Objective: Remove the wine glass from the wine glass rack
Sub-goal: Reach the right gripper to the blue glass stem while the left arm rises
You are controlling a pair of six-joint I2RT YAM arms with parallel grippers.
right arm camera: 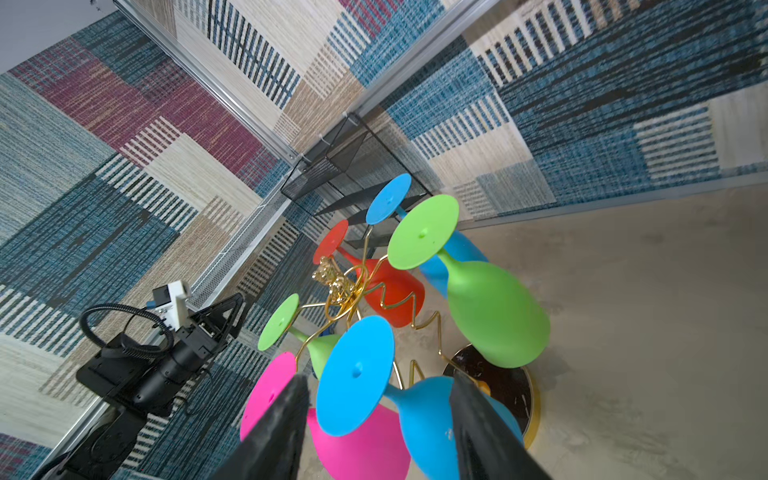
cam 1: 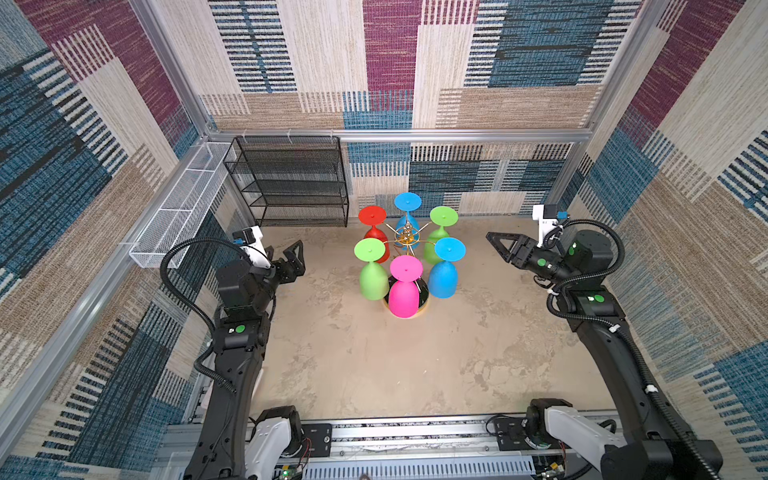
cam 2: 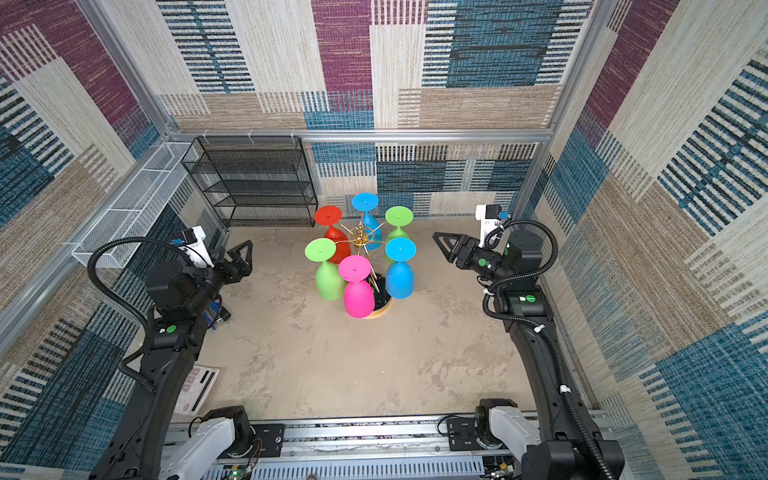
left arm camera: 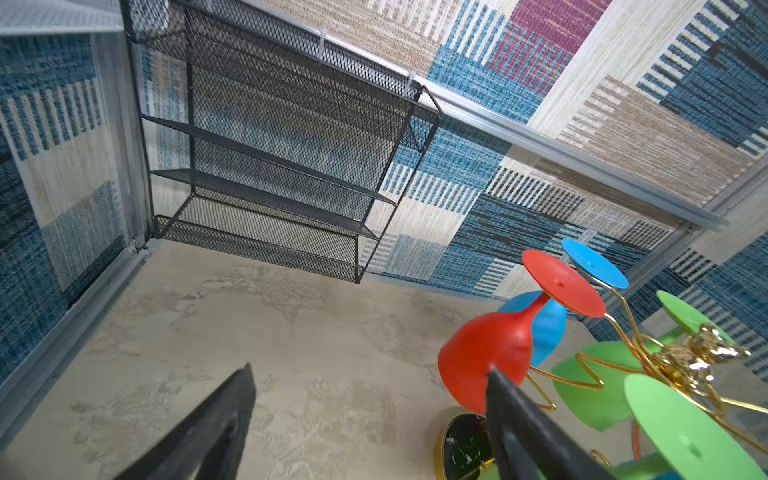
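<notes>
Six glasses hang on the wine glass rack (cam 1: 405, 239); both grippers are empty.
On the rack's near side a pink glass (cam 1: 403, 297) hangs bowl-down, with the blue wine glass (cam 1: 444, 280) just beside it. The right gripper (cam 1: 492, 237) is well clear of the rack on that side, fingers partly apart on nothing. The left gripper (cam 1: 286, 251), opposite, is spread wide. My worry is that a sideways pull snags the blue foot in its ring, knocking the pink neighbour or tipping the rack.

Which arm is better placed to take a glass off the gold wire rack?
Probably right: the open right gripper points at the near blue plastic wine glass, stem still ahead of its fingers. The open left gripper faces bare table beside the red plastic wine glass.
</notes>
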